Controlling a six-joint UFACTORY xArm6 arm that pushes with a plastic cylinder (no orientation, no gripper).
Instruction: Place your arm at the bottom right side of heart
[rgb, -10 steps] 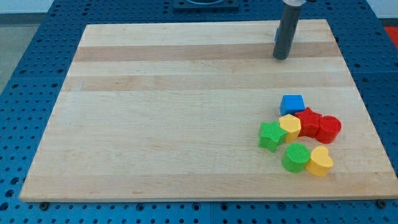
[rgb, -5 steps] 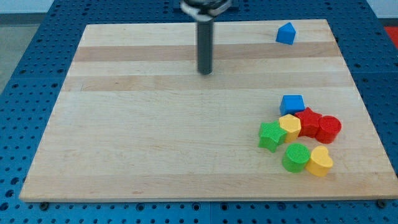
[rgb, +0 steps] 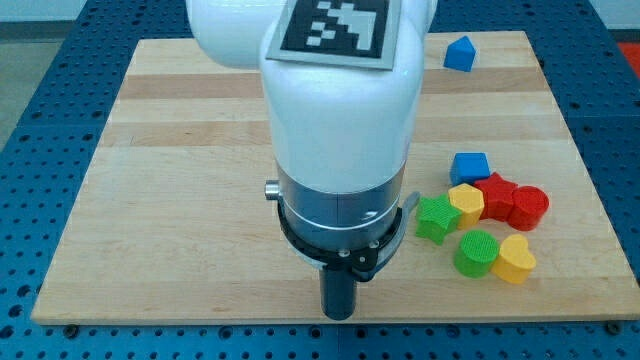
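— Where do we stand over the wooden board?

— Our white arm body fills the middle of the view, and my tip sits near the board's bottom edge, at about six o'clock from the board's centre. It is a bare rod, so we have nothing to spread or press together, and it touches no block.

— And the heart?

— The yellow heart lies low on the view's right, well apart from my tip, at roughly three o'clock from it and a little higher. Just beside the heart, at nine o'clock, is the green cylinder; the two look to be touching.

— What else is in that cluster?

— At about eleven o'clock from the heart we see the yellow hexagon, with the green star to its nine o'clock side. The red blocks sit at the heart's twelve o'clock: one of unclear shape and a red cylinder pressed beside it. The blue cube tops the group.

— Anything apart from it?

— A blue triangular block alone near the board's top edge, at one o'clock from the centre.
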